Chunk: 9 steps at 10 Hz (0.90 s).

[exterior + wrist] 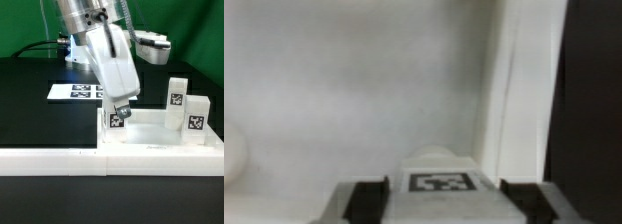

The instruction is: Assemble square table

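Note:
The square table's white slab (152, 130) lies flat at the exterior view's right, against the border wall. My gripper (118, 112) is shut on a small white tagged leg (117, 121) and holds it upright over the slab's corner nearest the exterior view's left. Two more tagged legs (178, 100) (196, 119) stand at the slab's far right side. In the wrist view the held leg (441, 183) sits between my two dark fingers (367, 202), above the slab's pale surface (349, 90) and close to its raised rim (519, 80). A fourth leg is out of view.
A long low white border wall (50, 160) runs along the front. The marker board (78, 92) lies on the black table (40, 115) behind, at the exterior view's left. A white robot base stands at the back. A pale rounded shape (231, 155) shows at the wrist view's edge.

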### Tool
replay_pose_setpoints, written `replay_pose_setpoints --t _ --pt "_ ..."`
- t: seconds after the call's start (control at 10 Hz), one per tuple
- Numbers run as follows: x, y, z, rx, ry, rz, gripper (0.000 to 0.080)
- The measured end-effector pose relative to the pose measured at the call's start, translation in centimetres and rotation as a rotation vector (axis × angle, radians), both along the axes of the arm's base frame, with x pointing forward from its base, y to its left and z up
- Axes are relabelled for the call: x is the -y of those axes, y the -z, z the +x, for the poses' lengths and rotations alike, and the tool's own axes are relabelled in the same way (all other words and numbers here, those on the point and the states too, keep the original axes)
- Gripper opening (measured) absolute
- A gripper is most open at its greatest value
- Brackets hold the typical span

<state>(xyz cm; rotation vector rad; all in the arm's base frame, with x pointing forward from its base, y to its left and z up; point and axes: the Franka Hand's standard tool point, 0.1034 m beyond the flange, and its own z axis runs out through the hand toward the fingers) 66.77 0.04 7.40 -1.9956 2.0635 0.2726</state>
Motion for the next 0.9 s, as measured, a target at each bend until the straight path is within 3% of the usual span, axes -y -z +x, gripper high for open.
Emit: replay_pose_setpoints --t 0.4,0.8,0.9 --pt "0.07 -0.06 0.59 -0.069 0.341 0.019 0.0293" --pt "0.25 0.09 0.49 -0.086 0.386 0.019 0.0303" --pt "0.16 0.06 0.51 -0.085 0.384 0.019 0.0486"
